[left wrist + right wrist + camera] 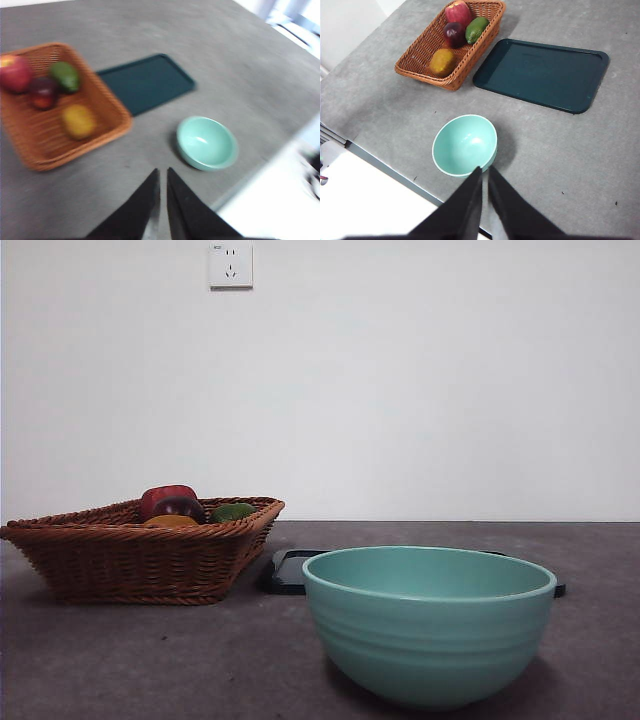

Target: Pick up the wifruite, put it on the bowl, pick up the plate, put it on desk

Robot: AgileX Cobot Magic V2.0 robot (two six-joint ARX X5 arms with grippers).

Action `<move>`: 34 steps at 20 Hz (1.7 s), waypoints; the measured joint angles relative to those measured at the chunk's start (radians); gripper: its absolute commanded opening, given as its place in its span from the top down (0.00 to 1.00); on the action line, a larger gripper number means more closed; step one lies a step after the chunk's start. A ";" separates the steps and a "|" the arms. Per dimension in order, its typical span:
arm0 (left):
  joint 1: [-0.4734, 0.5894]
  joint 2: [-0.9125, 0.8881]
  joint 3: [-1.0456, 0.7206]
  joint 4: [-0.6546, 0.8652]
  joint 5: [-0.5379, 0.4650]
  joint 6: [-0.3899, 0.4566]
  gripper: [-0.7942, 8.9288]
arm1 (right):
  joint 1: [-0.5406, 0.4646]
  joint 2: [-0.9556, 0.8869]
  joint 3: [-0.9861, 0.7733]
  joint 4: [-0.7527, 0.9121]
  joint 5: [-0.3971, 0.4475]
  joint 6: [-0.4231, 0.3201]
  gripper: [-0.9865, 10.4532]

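The orange-brown wifruite (442, 61) (78, 121) lies in a wicker basket (130, 560) (420, 55) (30, 140); in the front view only its top (170, 522) shows above the rim. The mint-green bowl (428, 625) (465, 145) (207, 142) stands empty on the grey desk (150, 660). The plate is a flat dark teal tray (542, 74) (145, 82) (290, 572) lying on the desk beside the basket. My left gripper (161, 175) and right gripper (484, 172) both hang high above the desk's near edge, jaws shut and holding nothing.
The basket also holds a red apple (458, 12), a dark purple fruit (454, 34) and a green fruit (476, 30). The desk's near edge (385, 165) runs just this side of the bowl. A wall socket (231, 265) sits on the back wall.
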 measured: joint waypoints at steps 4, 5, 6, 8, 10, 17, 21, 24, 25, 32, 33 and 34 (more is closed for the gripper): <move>0.223 -0.043 -0.164 0.181 0.000 0.012 0.90 | 0.000 0.000 0.000 0.000 0.000 0.000 0.90; 0.261 -0.071 -0.242 0.296 0.000 0.012 0.90 | 0.000 0.000 0.000 0.000 0.000 0.000 0.90; 0.295 -0.107 -0.339 0.421 0.000 0.010 0.90 | 0.000 0.000 0.000 0.000 0.000 0.000 0.90; 0.344 -0.179 -0.531 0.658 -0.003 -0.024 0.90 | 0.000 0.000 0.000 0.000 0.000 0.000 0.90; 0.370 -0.244 -0.713 0.867 -0.033 -0.050 0.90 | 0.000 0.000 0.000 0.000 0.000 0.000 0.90; 0.373 -0.361 -1.072 1.043 -0.370 -0.153 0.90 | 0.000 0.000 0.000 0.000 0.000 0.000 0.90; 0.373 -0.395 -1.115 1.057 -0.388 -0.150 0.90 | 0.000 0.000 0.000 0.000 0.003 0.000 0.90; 0.373 -0.415 -1.128 1.039 -0.388 -0.130 0.90 | 0.000 0.000 0.000 0.000 0.003 0.000 0.90; 0.373 -0.425 -1.128 1.036 -0.388 -0.122 0.90 | 0.000 0.000 0.000 0.000 0.004 0.000 0.90; 0.373 -0.447 -1.129 0.999 -0.388 -0.047 0.90 | 0.000 0.000 0.000 0.000 0.006 0.000 0.90; 0.373 -0.457 -1.129 0.999 -0.388 -0.024 0.90 | 0.000 0.000 0.000 0.000 0.006 0.000 0.90; 0.373 -0.472 -1.129 0.999 -0.388 -0.007 0.90 | 0.000 0.000 0.000 0.000 0.006 0.000 0.90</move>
